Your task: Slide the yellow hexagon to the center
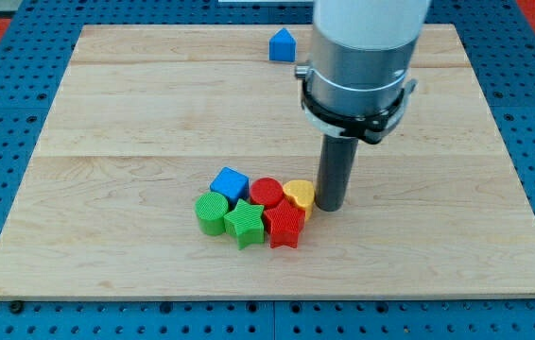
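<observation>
Bench: pale wooden board [107, 104], items listed from the bottom of the frame upward.

1. Red star-shaped ridged plastic block [284, 227], lower centre.
2. Green star-shaped block [244, 225], touching its left side.
3. Green cylinder block [211, 212], leftmost of the cluster.
4. Yellow plastic block [298, 195], heart-shaped, not the task's hexagon. It sits just below frame centre, above the red star.
5. Our tip [330, 207], the dark rod's end, against the yellow block's right side.
6. Red cylinder block [267, 193], left of the yellow.
7. Blue cube [230, 182], cluster's upper left.
8. Blue house-shaped block [282, 44], alone, top centre.

Claw: state cannot be told; we see only a rod.
</observation>
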`<state>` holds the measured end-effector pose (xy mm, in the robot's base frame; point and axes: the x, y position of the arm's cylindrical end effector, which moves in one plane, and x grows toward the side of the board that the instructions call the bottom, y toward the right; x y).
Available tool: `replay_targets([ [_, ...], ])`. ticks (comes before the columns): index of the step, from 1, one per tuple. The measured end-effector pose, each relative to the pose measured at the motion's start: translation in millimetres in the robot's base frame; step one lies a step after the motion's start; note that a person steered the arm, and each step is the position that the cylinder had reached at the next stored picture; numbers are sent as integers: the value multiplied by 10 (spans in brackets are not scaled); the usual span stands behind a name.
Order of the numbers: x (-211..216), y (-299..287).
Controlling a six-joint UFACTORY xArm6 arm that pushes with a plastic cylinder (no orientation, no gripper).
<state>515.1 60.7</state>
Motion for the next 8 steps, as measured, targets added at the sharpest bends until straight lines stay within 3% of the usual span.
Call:
replay_targets([
  [2, 0, -167],
  [3, -40, 55],
  [5, -939, 1142],
  [8, -2497, 1657],
])
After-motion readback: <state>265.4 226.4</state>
